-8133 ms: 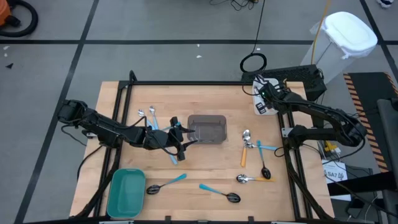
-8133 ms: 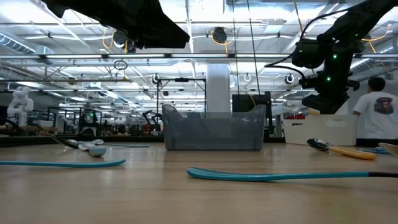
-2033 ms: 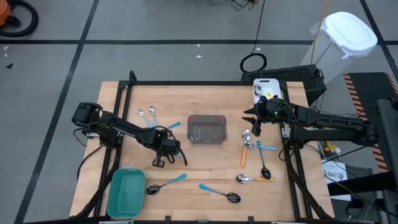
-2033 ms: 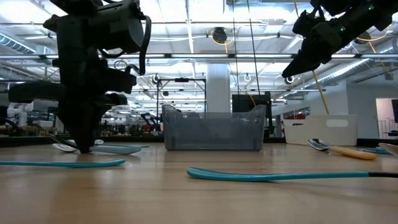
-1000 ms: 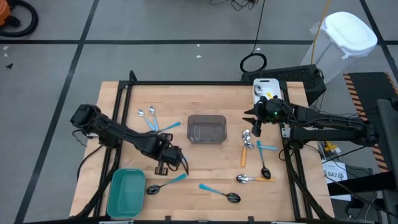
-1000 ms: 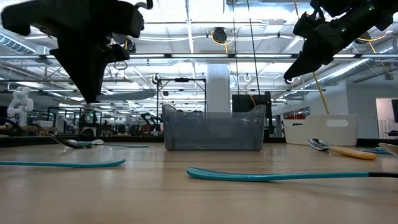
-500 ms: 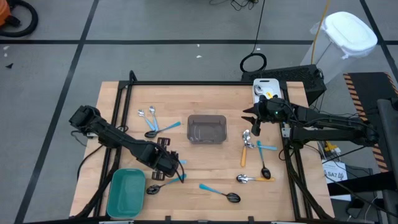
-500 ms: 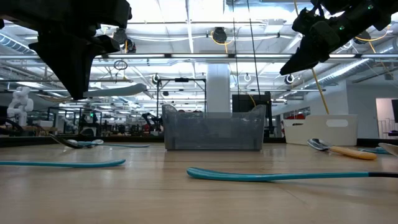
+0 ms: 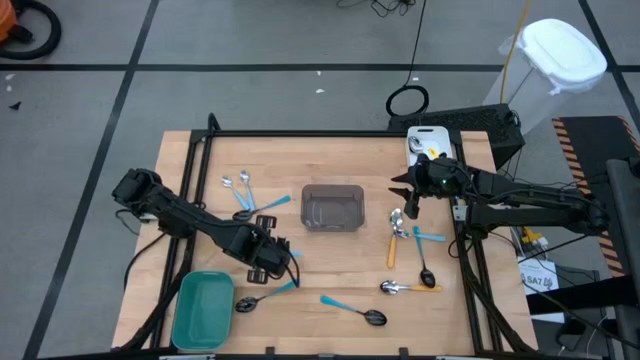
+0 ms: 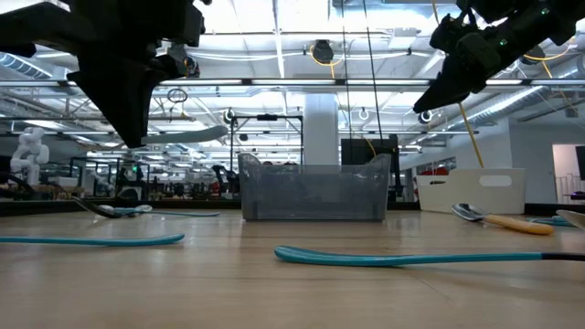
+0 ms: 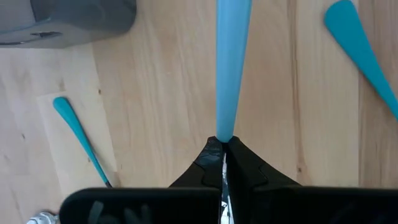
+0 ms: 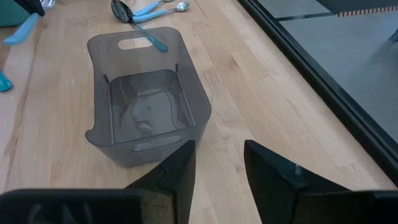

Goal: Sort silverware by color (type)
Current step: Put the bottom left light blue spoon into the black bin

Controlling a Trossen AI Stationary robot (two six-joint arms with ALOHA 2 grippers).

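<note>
My left gripper (image 9: 268,262) hangs above the table's near left part, shut on a spoon with a light-blue handle (image 11: 231,62). The fingers hide the spoon's bowl. My right gripper (image 12: 217,165) stands open in the air to the right of the grey bin (image 9: 332,208), with nothing between its fingers. Other silverware lies flat on the wood. Two blue-handled spoons (image 9: 262,295) (image 9: 355,308) lie near the front edge. Several lie at the right (image 9: 394,235), two of them orange-handled. A few more lie far left (image 9: 240,185). My left gripper pinches the narrow end of the spoon's handle (image 11: 224,134) between its two fingertips. The fingers come from above and point down. The handle sticks out sideways from them, about level (image 10: 187,134), and widens toward its free end. The spoon is lifted clear of the table.
A teal tray (image 9: 203,310) sits at the near left corner, close to my left gripper. The grey bin (image 12: 143,106) stands mid-table. A black frame (image 9: 300,133) runs along the table's edges. Bare wood lies between the bin and the front spoons.
My left gripper, open before, has come down, shut on the spoon and lifted it. The spoon is now level and clear of the table.
</note>
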